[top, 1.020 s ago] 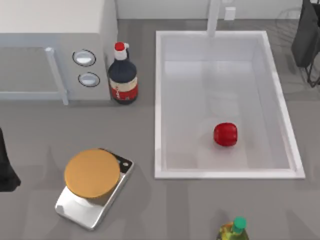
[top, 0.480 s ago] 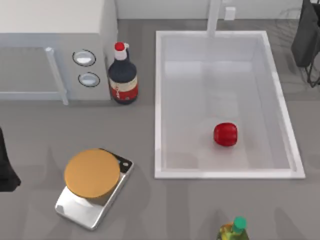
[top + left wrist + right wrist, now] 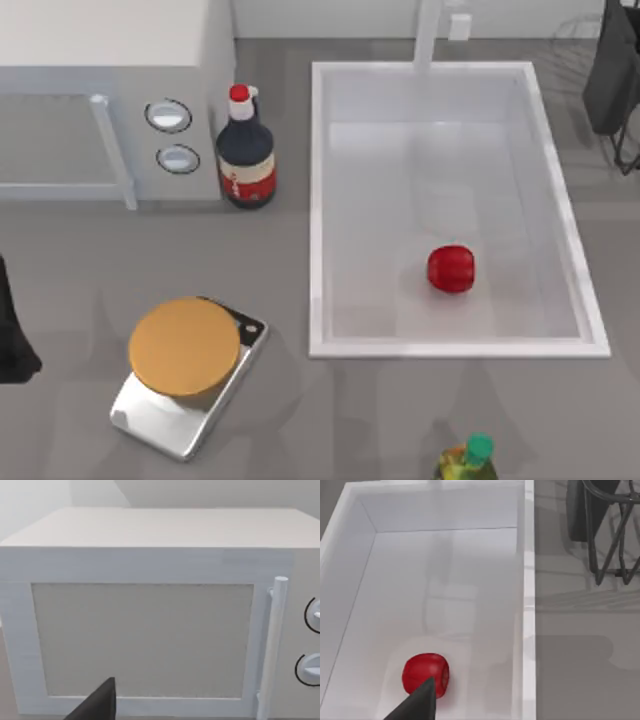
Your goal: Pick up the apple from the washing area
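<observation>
The apple [image 3: 451, 268] is a small glossy red fruit lying on the floor of the washing area [image 3: 316, 200], a large white sink basin, toward its near right part. In the right wrist view the apple [image 3: 422, 674] lies close under a dark part of my right gripper [image 3: 417, 705], beside the basin's wall [image 3: 529, 605]. My right arm [image 3: 612, 75] is out of the top view; the dark thing at the far right is part of the rack, beyond the basin's far right corner. My left arm [image 3: 12, 335] is parked at the table's left edge, and a dark part of the left gripper [image 3: 97, 707] faces the grey box.
A grey microwave-like box [image 3: 110, 90] fills the far left, with a dark red-capped bottle [image 3: 246, 150] beside it. A silver scale with an orange disc [image 3: 185, 350] sits near the front left. A green-capped bottle [image 3: 470, 460] stands at the front edge. A wire rack [image 3: 612, 525] stands right of the basin.
</observation>
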